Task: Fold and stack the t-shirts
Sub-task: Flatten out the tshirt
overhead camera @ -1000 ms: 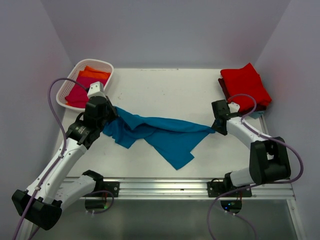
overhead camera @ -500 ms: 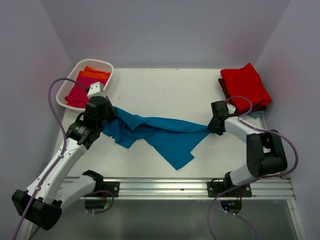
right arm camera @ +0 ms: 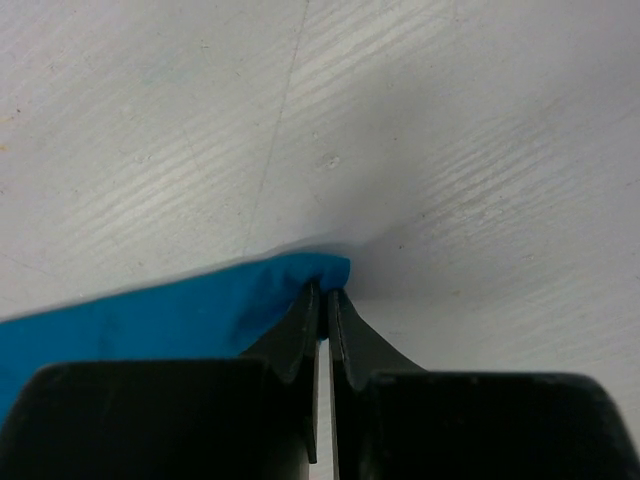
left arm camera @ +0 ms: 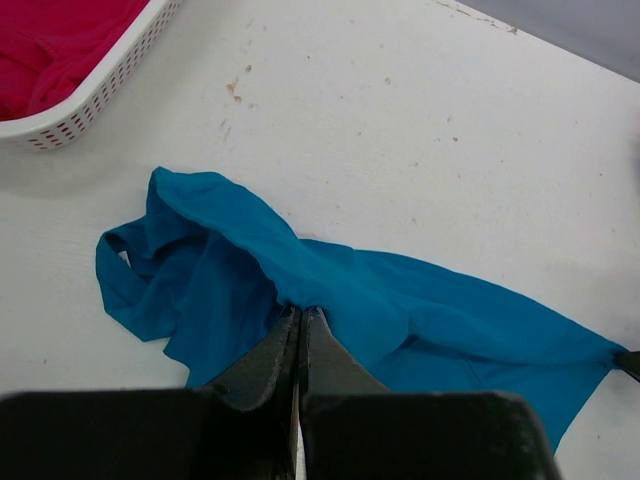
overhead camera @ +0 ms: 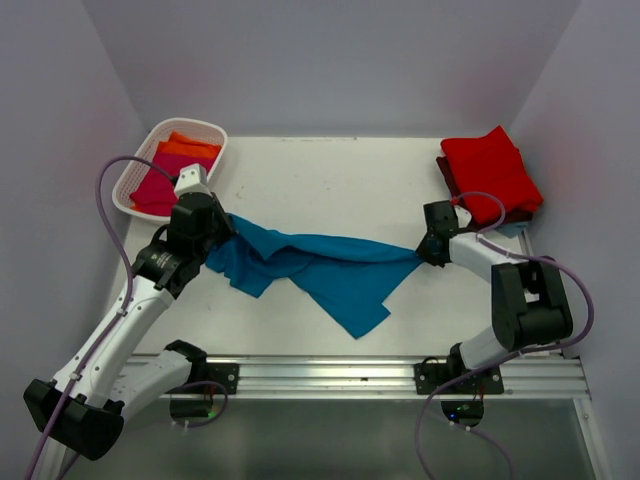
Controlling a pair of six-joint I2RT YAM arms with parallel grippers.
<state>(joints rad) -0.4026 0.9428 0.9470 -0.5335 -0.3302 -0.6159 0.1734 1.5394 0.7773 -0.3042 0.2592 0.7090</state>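
The teal blue t-shirt (overhead camera: 320,268) lies stretched across the middle of the table, bunched and twisted. My left gripper (overhead camera: 228,222) is shut on its left end; in the left wrist view the closed jaws pinch a fold of the teal cloth (left arm camera: 330,290). My right gripper (overhead camera: 424,256) is shut on its right tip, and the right wrist view shows the teal cloth (right arm camera: 200,310) pinched at the jaw tips. A folded red t-shirt (overhead camera: 492,172) lies on a maroon one at the back right. Magenta (overhead camera: 155,190) and orange (overhead camera: 185,148) t-shirts fill the basket.
The white lattice basket (overhead camera: 135,175) stands at the back left, close behind my left arm; its rim shows in the left wrist view (left arm camera: 90,100). A metal rail (overhead camera: 330,375) runs along the table's near edge. Grey walls close in on three sides.
My right gripper has moved slightly down and away from the stack, and closed on the shirt's tip. The left arm has not moved.
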